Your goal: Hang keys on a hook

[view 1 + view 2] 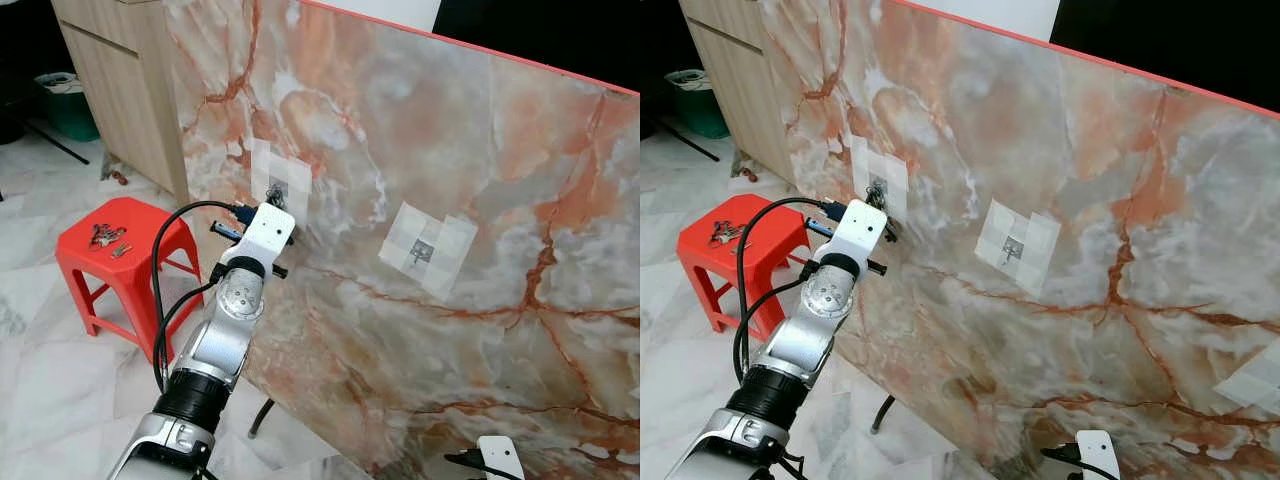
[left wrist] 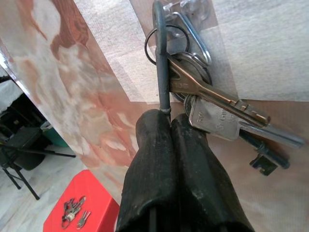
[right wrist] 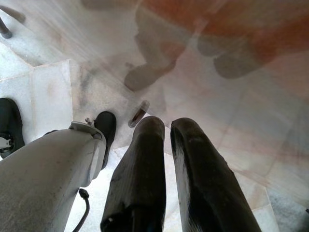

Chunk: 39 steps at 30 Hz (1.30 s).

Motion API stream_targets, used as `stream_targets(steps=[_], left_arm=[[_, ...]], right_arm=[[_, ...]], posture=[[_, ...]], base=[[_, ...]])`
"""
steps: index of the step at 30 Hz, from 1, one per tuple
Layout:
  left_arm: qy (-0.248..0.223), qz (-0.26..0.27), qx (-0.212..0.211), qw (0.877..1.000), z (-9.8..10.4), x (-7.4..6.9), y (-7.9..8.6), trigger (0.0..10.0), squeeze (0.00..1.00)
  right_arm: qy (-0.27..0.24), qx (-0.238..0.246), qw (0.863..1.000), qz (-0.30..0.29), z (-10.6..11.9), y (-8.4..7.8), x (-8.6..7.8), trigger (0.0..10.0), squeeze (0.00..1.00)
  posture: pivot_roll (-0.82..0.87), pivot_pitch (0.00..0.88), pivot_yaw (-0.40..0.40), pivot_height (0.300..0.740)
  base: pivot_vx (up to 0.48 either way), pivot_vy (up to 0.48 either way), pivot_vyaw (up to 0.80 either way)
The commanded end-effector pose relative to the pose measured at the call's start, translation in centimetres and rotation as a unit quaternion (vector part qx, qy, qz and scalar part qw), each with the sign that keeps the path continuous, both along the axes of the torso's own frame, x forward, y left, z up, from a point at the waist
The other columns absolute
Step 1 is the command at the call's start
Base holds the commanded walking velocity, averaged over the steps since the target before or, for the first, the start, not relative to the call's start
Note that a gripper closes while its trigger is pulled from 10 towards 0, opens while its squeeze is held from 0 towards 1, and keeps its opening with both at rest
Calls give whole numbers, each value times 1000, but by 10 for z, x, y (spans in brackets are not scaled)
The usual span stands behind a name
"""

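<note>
Keys [image 2: 217, 108] are held up against the marble panel [image 1: 480, 150] at the left hook [image 2: 186, 19], where a taped patch marks the spot. The left gripper [image 2: 166, 123] is pressed shut, a thin dark loop of the bunch pinched between its fingertips; whether the ring already sits over the hook cannot be told, since metal overlaps there. From the head views the bunch is mostly hidden behind the white wrist. A second hook [image 1: 422, 250] is seen further right on the panel, unoccupied. The right gripper [image 3: 166, 128] hangs low near the floor, its fingers slightly apart and holding nothing. More keys [image 1: 105, 238] lie on the red stool [image 1: 150, 225] at the left, with open floor around it.
</note>
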<state>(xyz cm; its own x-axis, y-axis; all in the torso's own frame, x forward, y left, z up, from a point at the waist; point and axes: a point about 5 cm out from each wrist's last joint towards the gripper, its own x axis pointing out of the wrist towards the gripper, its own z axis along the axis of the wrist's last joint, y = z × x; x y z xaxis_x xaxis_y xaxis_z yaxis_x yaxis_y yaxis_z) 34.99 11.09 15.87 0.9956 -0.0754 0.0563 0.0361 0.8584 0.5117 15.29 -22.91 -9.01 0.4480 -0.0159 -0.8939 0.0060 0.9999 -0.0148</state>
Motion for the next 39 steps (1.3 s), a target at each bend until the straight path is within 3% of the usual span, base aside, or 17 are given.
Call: stream_targets(steps=[1,16,39], left_arm=[[12,-29,9,999,-5,-4,-14,10000,0],[19,-35,23,999,-14,-12,-15,10000,0],[-23,4,11,1000,0,-12,-8,10000,0]], right_arm=[[-9,-13,1000,0,4,-9,5,10000,0],[-10,-13,1000,1,4,-8,5,10000,0],[-11,-14,1000,2,4,-9,5,10000,0]], posture=[[-11,0,-155,740],[-8,0,-157,740],[-8,0,-161,740]], base=[[0,0,0],[0,0,0],[0,0,0]])
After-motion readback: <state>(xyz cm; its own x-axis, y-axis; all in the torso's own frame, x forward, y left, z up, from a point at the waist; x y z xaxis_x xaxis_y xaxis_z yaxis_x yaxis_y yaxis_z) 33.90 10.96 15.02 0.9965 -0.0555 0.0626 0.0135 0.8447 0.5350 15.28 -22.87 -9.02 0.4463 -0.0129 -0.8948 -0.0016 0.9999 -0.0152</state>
